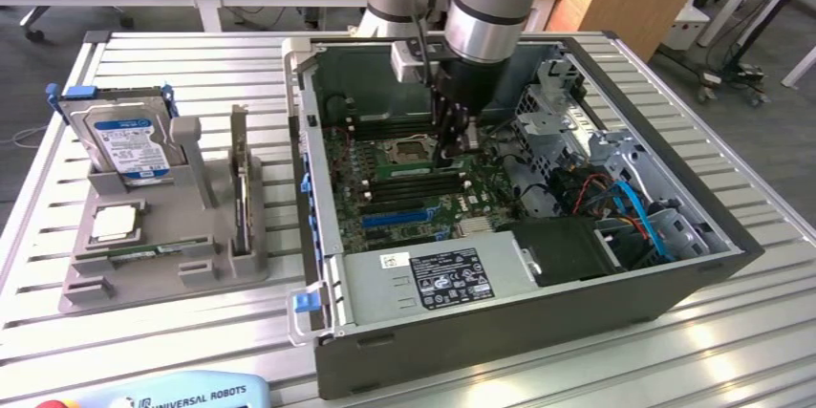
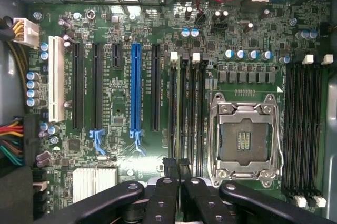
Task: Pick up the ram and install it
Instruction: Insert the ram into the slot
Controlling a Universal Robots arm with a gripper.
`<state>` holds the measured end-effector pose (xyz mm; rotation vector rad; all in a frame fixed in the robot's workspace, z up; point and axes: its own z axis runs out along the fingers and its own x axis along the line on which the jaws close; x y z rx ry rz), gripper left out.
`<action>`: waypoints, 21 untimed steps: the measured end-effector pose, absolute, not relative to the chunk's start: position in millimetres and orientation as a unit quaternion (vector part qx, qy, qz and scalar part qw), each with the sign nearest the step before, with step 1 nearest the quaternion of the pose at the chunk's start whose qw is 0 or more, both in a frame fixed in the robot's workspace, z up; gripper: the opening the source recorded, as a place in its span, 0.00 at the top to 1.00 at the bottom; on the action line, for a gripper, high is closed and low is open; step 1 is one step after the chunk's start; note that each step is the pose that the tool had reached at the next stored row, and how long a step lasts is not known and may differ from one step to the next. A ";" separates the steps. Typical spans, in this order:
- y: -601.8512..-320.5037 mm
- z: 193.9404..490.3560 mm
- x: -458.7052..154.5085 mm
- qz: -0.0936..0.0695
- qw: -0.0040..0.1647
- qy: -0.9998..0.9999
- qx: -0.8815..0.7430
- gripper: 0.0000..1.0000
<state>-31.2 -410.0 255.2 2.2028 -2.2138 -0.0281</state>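
The ram (image 2: 177,108) stands edge-on in a memory slot beside the processor socket (image 2: 243,140), and it also appears as a green strip (image 1: 411,171) on the motherboard. My gripper (image 2: 177,167) is shut, its black fingertips (image 2: 169,164) right over the near part of that stick. I cannot tell whether they pinch it or only touch its edge. From the exterior view the gripper (image 1: 456,148) reaches down into the open computer case (image 1: 510,312). A second stick (image 1: 239,169) stands upright in the grey holder.
The grey holder (image 1: 166,269) on the exterior view's left also carries a blue-and-silver hard drive (image 1: 128,145) and a square silver processor chip (image 1: 115,222). Inside the case are the drive cage (image 1: 561,121), cables (image 1: 632,212) and the power supply (image 1: 434,279).
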 end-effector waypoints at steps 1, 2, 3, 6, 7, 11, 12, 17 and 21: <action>-410.0 255.2 -30.8 -0.009 0.009 -0.709 0.705 0.88; -409.9 255.1 -30.8 -0.009 0.009 -0.709 0.705 0.88; -409.9 255.1 -30.8 -0.009 0.009 -0.709 0.705 0.88; -410.0 255.2 -30.8 -0.009 0.009 -0.709 0.705 0.88; -410.2 255.1 -30.7 -0.009 0.009 -0.709 0.705 0.88; -410.5 253.7 -30.7 -0.009 0.009 -0.709 0.705 0.88; -410.5 253.3 -30.6 -0.009 0.008 -0.709 0.705 0.88; -410.5 250.8 -30.7 -0.008 0.008 -0.709 0.705 0.88; -410.5 249.2 -30.7 -0.008 0.008 -0.709 0.705 0.88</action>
